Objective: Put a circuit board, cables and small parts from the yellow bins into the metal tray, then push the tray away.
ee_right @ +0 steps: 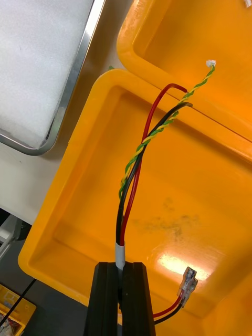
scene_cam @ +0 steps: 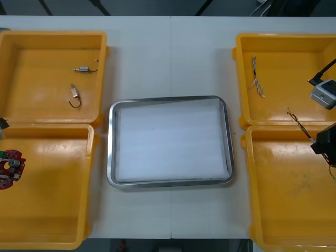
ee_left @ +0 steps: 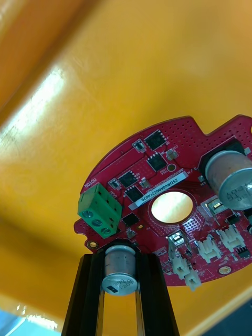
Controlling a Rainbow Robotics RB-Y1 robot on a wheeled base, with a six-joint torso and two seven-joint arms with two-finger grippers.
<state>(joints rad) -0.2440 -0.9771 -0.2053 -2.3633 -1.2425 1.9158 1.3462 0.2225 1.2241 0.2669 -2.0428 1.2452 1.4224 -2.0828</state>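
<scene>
Nearest: left gripper [ee_left: 119, 265], fingers set narrow and clamped on a silver can [ee_left: 121, 270] at the rim of the red circuit board [ee_left: 157, 163], over the near left yellow bin [scene_cam: 47, 210]. The right gripper [ee_right: 121, 270] pinches the cables [ee_right: 135, 168] over the near right bin [scene_cam: 283, 220]. Their long axis runs out from the fingertips, free end toward the far bin [scene_cam: 283, 58]. Judged a pick step. Next, both loads go inward to the metal tray [scene_cam: 111, 157], which is bare inside.

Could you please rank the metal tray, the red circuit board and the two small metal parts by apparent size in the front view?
1. metal tray
2. red circuit board, held by the left gripper over the near left bin
3. the two small metal parts, too alike to separate
</scene>
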